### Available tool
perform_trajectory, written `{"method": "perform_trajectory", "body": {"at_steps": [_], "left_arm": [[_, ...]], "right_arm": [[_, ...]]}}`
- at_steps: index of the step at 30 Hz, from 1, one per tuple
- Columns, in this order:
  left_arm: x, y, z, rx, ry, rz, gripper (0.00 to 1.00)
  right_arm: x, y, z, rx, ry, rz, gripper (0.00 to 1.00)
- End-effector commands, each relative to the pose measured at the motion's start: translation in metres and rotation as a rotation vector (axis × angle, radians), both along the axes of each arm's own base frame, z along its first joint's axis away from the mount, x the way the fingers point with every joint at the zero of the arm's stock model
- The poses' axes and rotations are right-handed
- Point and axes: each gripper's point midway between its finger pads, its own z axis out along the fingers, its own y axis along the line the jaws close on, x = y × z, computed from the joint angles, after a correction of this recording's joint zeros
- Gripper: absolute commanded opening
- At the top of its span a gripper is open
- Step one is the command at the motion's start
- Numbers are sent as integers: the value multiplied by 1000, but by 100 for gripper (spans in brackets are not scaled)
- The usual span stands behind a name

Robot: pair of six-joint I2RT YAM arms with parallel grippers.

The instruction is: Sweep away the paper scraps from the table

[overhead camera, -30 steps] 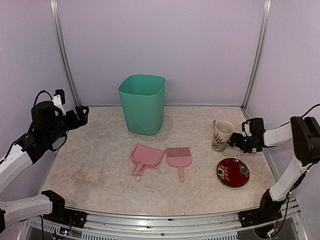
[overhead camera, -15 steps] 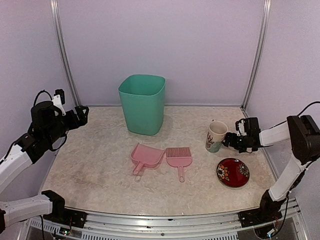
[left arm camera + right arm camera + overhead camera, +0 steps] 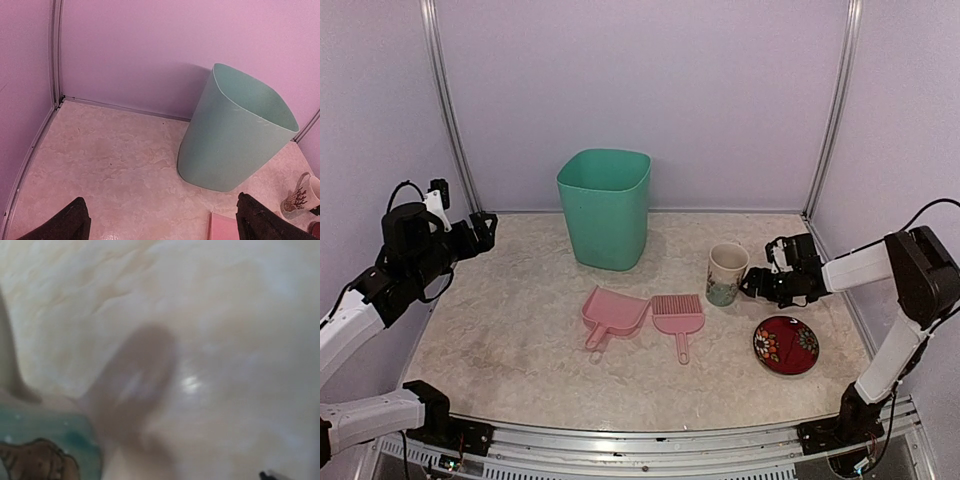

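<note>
No paper scraps show in any view; they are hidden or out of view. The beige marbled table (image 3: 520, 330) carries a pale cup (image 3: 726, 273) with a teal and brown pattern at the right of centre. My right gripper (image 3: 748, 283) is at the cup's right side, closed on it. In the right wrist view the cup (image 3: 35, 450) fills the lower left corner, blurred. My left gripper (image 3: 485, 228) hangs open and empty above the table's far left; its dark fingertips stand wide apart in the left wrist view (image 3: 165, 220).
A teal bin (image 3: 605, 207) stands at the back centre. A pink dustpan (image 3: 612, 312) and a pink comb-like brush (image 3: 678, 315) lie side by side mid-table. A red patterned plate (image 3: 786, 344) lies at the front right. Side walls and a metal rail bound the table.
My right gripper has moved left along the table, and the cup has gone left with it, away from the right wall. The left arm has not moved.
</note>
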Motion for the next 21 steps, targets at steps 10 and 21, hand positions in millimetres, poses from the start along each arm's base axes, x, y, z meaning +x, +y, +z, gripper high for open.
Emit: {"method": "perform_trajectory", "body": {"at_steps": [10,21], "left_arm": [[4,-1,-7,10,-20,-13,99],[19,-4,-18,33,-81,-10,99]], "right_arm": [[14,-45,74,-248,-221,-109,90],[7,-121,122,-516,-615,-232,100]]}}
